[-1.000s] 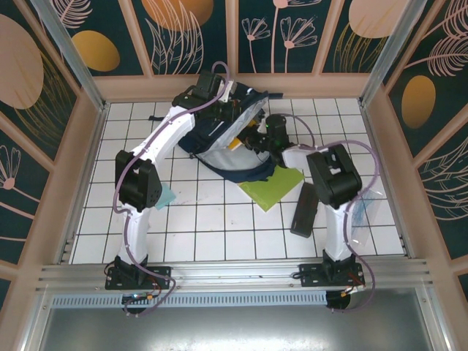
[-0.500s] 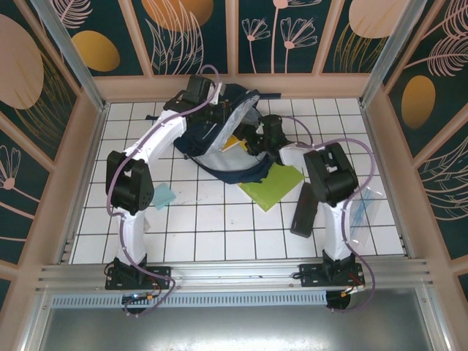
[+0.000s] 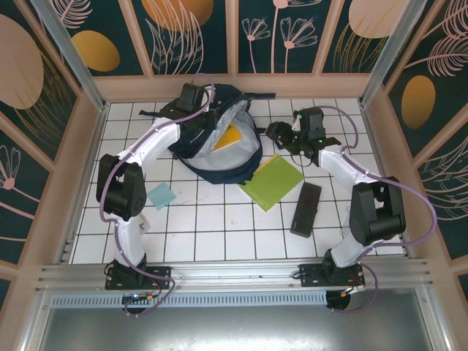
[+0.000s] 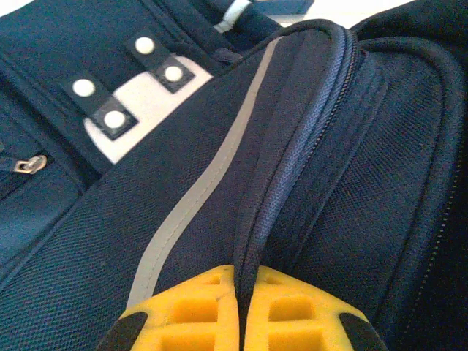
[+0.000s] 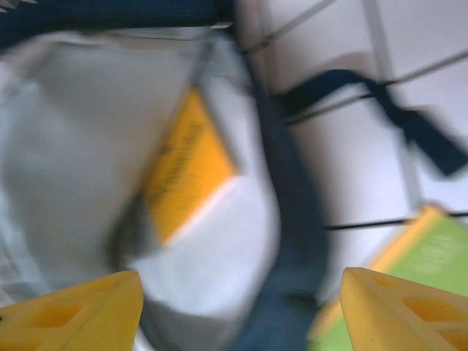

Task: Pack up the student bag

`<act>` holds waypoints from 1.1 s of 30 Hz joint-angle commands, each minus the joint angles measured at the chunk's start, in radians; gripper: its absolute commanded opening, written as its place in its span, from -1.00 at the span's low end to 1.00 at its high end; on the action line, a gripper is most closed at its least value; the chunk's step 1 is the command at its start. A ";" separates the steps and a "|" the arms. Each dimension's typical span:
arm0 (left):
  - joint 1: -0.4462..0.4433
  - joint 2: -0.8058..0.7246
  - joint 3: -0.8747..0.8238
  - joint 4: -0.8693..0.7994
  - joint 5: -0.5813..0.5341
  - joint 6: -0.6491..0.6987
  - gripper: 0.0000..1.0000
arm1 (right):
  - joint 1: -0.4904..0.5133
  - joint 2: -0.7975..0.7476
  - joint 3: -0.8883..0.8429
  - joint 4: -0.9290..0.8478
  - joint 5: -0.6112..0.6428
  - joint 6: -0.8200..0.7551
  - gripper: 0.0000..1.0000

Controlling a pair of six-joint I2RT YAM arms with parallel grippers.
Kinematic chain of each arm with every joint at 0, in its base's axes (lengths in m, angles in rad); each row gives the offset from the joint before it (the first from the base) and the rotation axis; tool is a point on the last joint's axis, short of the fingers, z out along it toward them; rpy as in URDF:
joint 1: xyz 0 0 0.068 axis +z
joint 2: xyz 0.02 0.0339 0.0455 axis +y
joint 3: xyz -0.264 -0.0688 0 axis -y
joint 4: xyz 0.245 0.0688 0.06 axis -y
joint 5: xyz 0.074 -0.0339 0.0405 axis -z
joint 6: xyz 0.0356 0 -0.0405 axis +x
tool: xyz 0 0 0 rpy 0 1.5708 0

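Note:
The student bag [image 3: 241, 162], navy blue with a pale lining, lies open at the back middle of the table. A yellow book [image 3: 228, 137] rests inside it, also visible as a blurred yellow book [image 5: 186, 172]. My left gripper [image 3: 196, 110] is shut on the bag's zippered rim [image 4: 292, 146], with its yellow fingers [image 4: 183, 307] pinching the seam. My right gripper [image 3: 278, 135] is open and holds nothing, just right of the bag's mouth. A green book [image 3: 272, 183] lies flat by the bag, its corner showing as green book [image 5: 431, 256].
A black case [image 3: 306, 208] lies on the white tiles right of the green book. A small light-blue item [image 3: 159, 195] sits near the left arm. A dark bag strap [image 5: 409, 124] trails over the tiles. Wooden walls ring the table.
My right gripper has opened and pulled back to the right out of the bag, leaving the yellow book inside. My left gripper, still shut on the rim, shifted slightly left.

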 commanded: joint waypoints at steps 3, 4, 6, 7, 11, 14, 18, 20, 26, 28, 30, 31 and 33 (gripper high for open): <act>0.041 -0.069 -0.096 -0.019 -0.150 -0.003 -0.46 | -0.010 0.052 -0.019 -0.184 0.217 -0.214 0.44; 0.041 -0.079 -0.117 -0.018 -0.129 -0.018 -0.31 | -0.010 0.068 -0.016 -0.182 0.227 -0.230 0.43; 0.041 -0.118 -0.179 -0.002 -0.072 -0.059 0.16 | -0.008 0.108 0.007 -0.187 0.245 -0.260 0.37; 0.041 -0.140 -0.212 0.010 -0.052 -0.080 0.26 | -0.006 0.124 0.016 -0.183 0.250 -0.270 0.34; 0.040 -0.247 -0.371 0.077 0.060 -0.164 0.61 | -0.007 0.182 0.063 -0.181 0.255 -0.295 0.15; 0.035 -0.347 -0.499 0.147 0.146 -0.246 0.63 | -0.010 0.232 0.079 -0.146 0.235 -0.332 0.16; -0.007 -0.422 -0.620 0.212 0.188 -0.314 0.62 | 0.017 0.294 0.102 -0.119 0.184 -0.373 0.17; -0.035 -0.437 -0.658 0.238 0.196 -0.330 0.61 | 0.044 0.309 0.099 -0.107 0.163 -0.388 0.16; -0.094 -0.443 -0.724 0.289 0.237 -0.314 0.57 | 0.126 0.329 0.069 -0.100 0.089 -0.428 0.08; -0.102 -0.446 -0.758 0.294 0.253 -0.306 0.55 | 0.158 0.311 0.041 -0.077 0.033 -0.444 0.06; -0.108 -0.448 -0.778 0.300 0.280 -0.295 0.53 | 0.188 0.286 0.022 -0.047 -0.030 -0.450 0.05; -0.113 -0.448 -0.787 0.302 0.285 -0.293 0.52 | 0.198 0.273 0.017 -0.037 -0.045 -0.449 0.04; -0.123 -0.439 -0.793 0.296 0.297 -0.290 0.51 | 0.207 0.240 0.012 -0.029 -0.043 -0.423 0.07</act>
